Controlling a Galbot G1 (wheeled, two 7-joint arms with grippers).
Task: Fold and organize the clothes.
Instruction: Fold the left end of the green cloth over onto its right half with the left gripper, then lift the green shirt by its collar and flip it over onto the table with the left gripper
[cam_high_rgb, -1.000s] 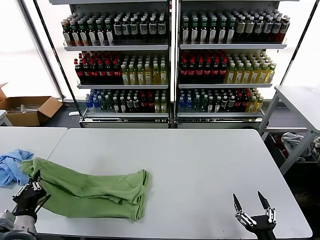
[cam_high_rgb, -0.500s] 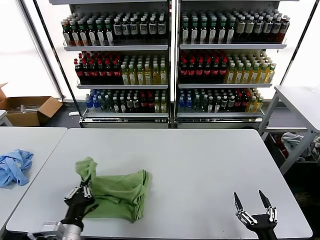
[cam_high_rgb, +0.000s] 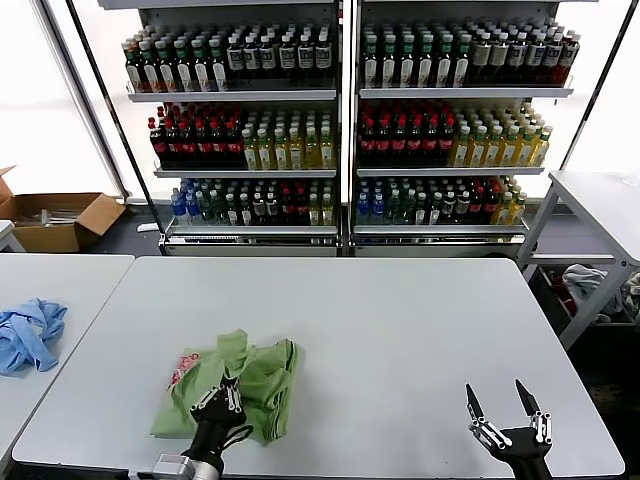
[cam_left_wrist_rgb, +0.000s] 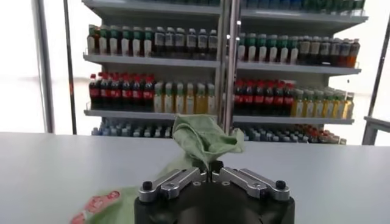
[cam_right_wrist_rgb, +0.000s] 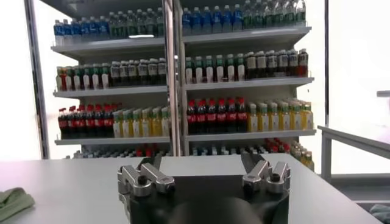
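The light green polo shirt (cam_high_rgb: 265, 375) lies bunched on the white table (cam_high_rgb: 400, 320) at the front left, with its red-and-white print (cam_high_rgb: 184, 366) showing at the left side. My left gripper (cam_high_rgb: 224, 392) is shut on a fold of the shirt and holds it over the heap. In the left wrist view the pinched fabric (cam_left_wrist_rgb: 198, 139) rises from the closed left gripper (cam_left_wrist_rgb: 210, 172). My right gripper (cam_high_rgb: 504, 410) is open and empty near the table's front right edge; the right wrist view shows the right gripper (cam_right_wrist_rgb: 203, 163) with its jaws wide apart and a bit of the shirt (cam_right_wrist_rgb: 12, 201) far off.
A light blue garment (cam_high_rgb: 28, 332) lies on the neighbouring table at the left. Shelves of bottles (cam_high_rgb: 340, 130) stand behind the table. A cardboard box (cam_high_rgb: 55, 218) sits on the floor at the far left. Another table (cam_high_rgb: 600, 200) stands at the right.
My left gripper has dragged the shirt's left end rightward over the rest, folding it into a compact heap; the print now shows. The right gripper has stayed still.
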